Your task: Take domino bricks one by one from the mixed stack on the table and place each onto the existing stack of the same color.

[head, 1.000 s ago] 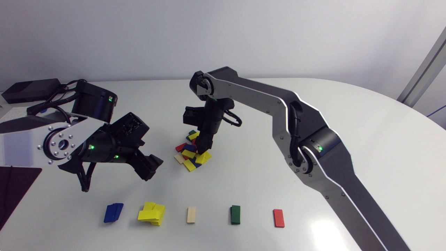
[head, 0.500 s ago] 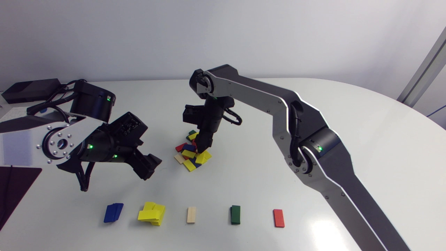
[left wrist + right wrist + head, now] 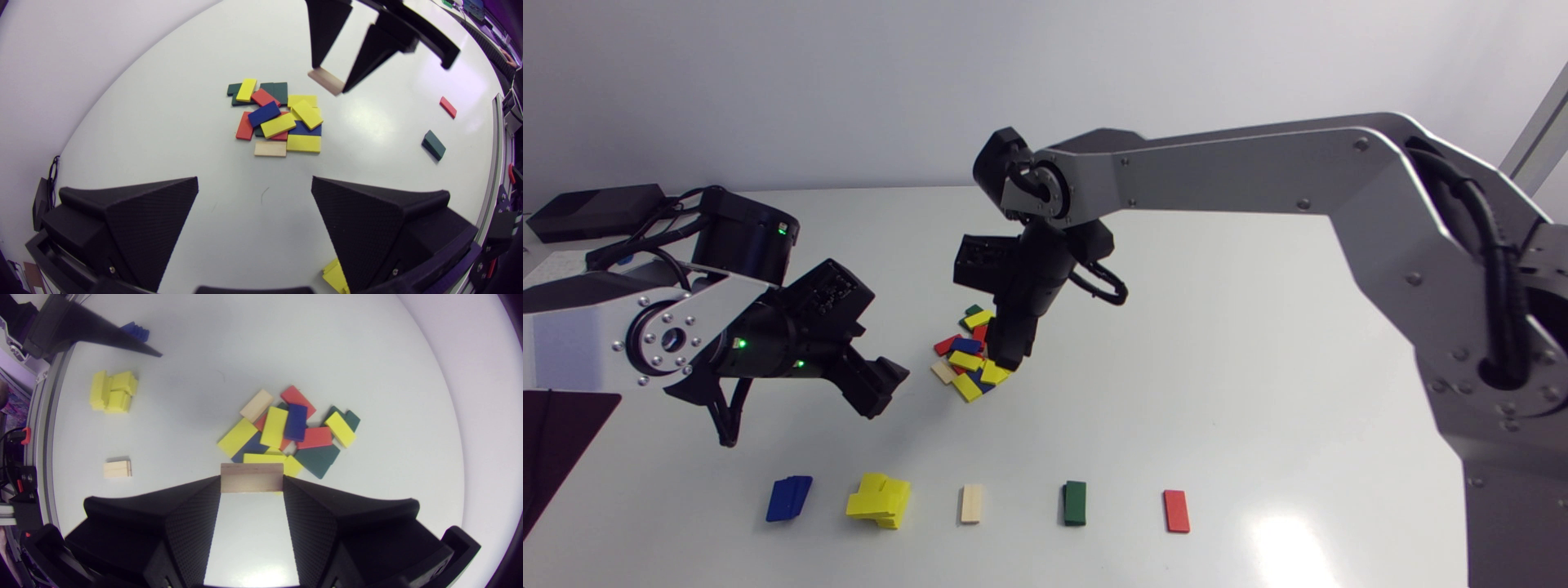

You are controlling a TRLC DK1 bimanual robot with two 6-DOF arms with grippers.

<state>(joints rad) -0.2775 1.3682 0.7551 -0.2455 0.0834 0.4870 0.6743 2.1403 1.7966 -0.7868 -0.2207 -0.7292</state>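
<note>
One beige brick (image 3: 251, 477) pinched in right jaws over pile (image 3: 286, 433) edge; left jaws spread.

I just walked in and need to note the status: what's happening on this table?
The right gripper is shut on a pale wooden brick, held just above the mixed pile. The left gripper hangs open beside the pile, holding nothing. In a row apart from the pile sit the blue stack, yellow stack, wood stack, green stack and red stack. The brick is not yet on the wood stack.
</note>
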